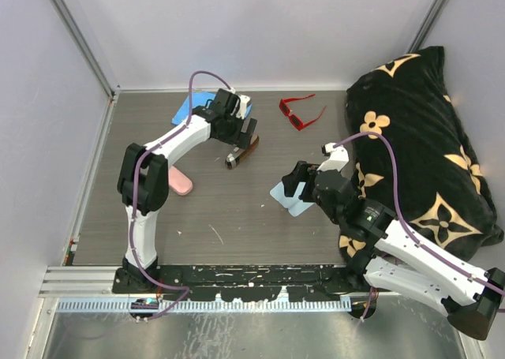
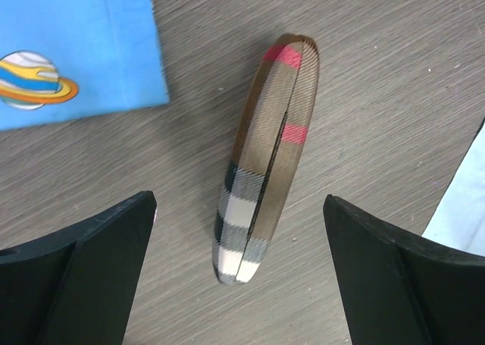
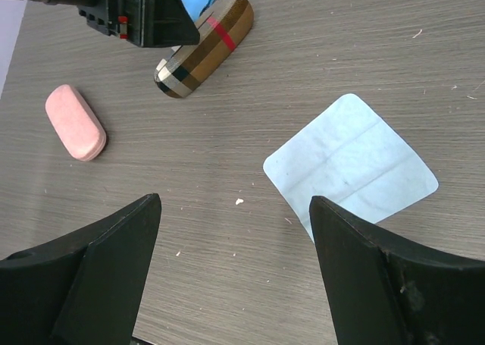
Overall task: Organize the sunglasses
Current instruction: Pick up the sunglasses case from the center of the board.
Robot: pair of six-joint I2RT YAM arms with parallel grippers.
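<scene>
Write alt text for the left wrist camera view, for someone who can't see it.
A slim plaid glasses case, tan with red, black and white bands, lies on the grey wood-grain table between the open black fingers of the left gripper, untouched by them. A bright blue cloth printed with a ringed planet sits at upper left.

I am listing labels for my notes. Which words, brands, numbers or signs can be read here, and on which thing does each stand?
No words, brands or numbers can be read anywhere.
Blue cloth: only a ringed-planet picture, no lettering.
Black cushion: tan flower and star motifs, no letters.
Checked glasses case: pattern only, no name visible.
</scene>
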